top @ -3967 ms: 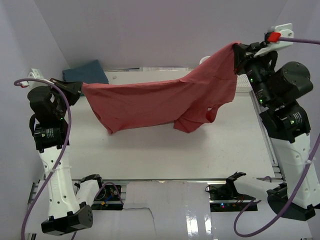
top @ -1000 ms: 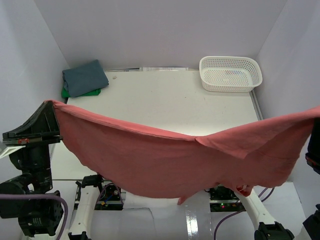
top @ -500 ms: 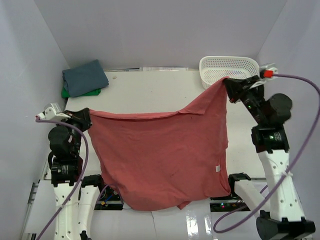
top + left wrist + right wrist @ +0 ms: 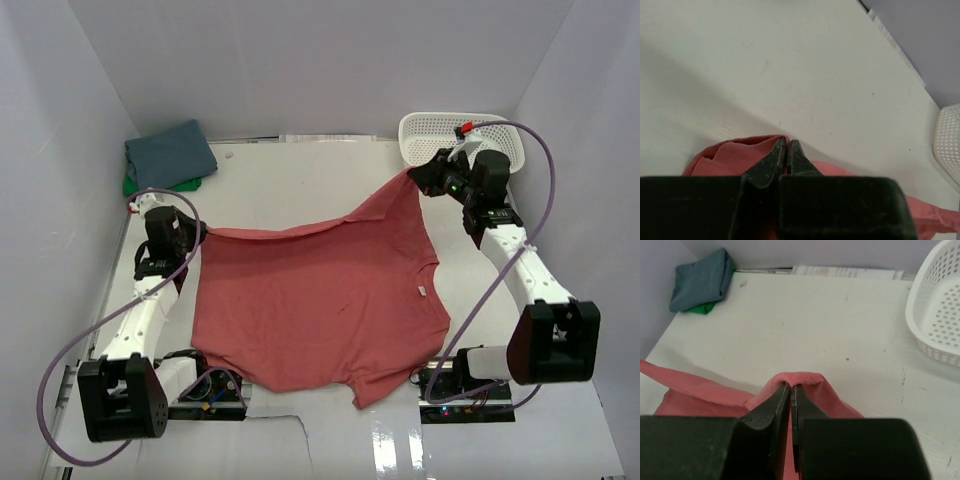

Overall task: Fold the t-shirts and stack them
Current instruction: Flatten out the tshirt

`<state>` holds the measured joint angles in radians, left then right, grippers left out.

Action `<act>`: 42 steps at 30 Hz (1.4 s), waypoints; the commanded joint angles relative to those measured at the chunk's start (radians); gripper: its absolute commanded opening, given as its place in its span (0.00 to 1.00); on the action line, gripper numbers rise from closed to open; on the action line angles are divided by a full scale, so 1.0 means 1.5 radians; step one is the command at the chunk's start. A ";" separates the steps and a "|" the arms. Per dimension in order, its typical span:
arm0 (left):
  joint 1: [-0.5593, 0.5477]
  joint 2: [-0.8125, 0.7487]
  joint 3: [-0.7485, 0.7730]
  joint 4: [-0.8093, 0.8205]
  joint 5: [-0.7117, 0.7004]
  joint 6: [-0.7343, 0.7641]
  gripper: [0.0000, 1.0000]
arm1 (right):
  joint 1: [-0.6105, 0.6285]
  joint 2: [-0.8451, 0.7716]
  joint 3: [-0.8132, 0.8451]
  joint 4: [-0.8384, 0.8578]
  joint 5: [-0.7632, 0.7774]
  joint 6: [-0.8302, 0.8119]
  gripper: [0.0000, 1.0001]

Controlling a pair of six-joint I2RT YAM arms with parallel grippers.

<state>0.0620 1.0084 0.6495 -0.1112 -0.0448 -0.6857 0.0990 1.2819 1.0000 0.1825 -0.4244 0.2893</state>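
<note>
The coral-red t-shirt [image 4: 320,305] lies spread over the near half of the table, its lower hem hanging past the front edge, a small white label [image 4: 423,291] showing on its right side. My left gripper [image 4: 202,231] is shut on its far left corner [image 4: 771,142]. My right gripper [image 4: 415,176] is shut on its far right corner [image 4: 799,378] and holds that corner well above the table. The slate-blue shirt [image 4: 168,155] lies folded on the bright green shirt [image 4: 140,186] at the far left corner; both show in the right wrist view [image 4: 702,279].
A white mesh basket [image 4: 462,146] stands at the far right, just behind my right gripper; its wall shows in the right wrist view [image 4: 935,310]. Grey walls close in the table on three sides.
Both arms have lowered and moved forward over the table. The red shirt, held hanging in the air before, now lies mostly flat on the table.
</note>
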 commanded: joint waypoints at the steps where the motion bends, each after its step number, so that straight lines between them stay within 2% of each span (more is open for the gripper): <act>1: -0.008 0.057 0.048 0.090 -0.010 -0.020 0.00 | 0.005 0.071 0.062 0.053 -0.003 0.004 0.08; 9: -0.020 0.245 0.160 0.108 -0.036 -0.003 0.00 | 0.016 0.267 0.191 0.021 -0.011 0.007 0.08; 14: -0.021 0.333 0.248 0.104 -0.042 0.015 0.00 | 0.024 0.401 0.330 -0.043 -0.016 -0.009 0.08; 20: -0.021 0.427 0.300 0.108 -0.039 0.010 0.00 | 0.024 0.522 0.465 -0.088 -0.025 -0.014 0.08; 26: -0.021 0.494 0.342 0.111 -0.046 0.011 0.00 | 0.024 0.602 0.545 -0.111 -0.022 -0.022 0.08; 33: -0.021 0.557 0.398 0.109 -0.054 0.026 0.00 | 0.022 0.711 0.747 -0.183 -0.027 -0.028 0.08; 42: -0.021 0.621 0.474 0.098 -0.065 0.038 0.00 | 0.022 0.765 0.789 -0.175 -0.028 -0.023 0.08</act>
<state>0.0330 1.9331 1.3090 0.0303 -0.1234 -0.6453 0.1341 2.4046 2.1197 -0.0929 -0.4557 0.2596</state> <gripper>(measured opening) 0.084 0.080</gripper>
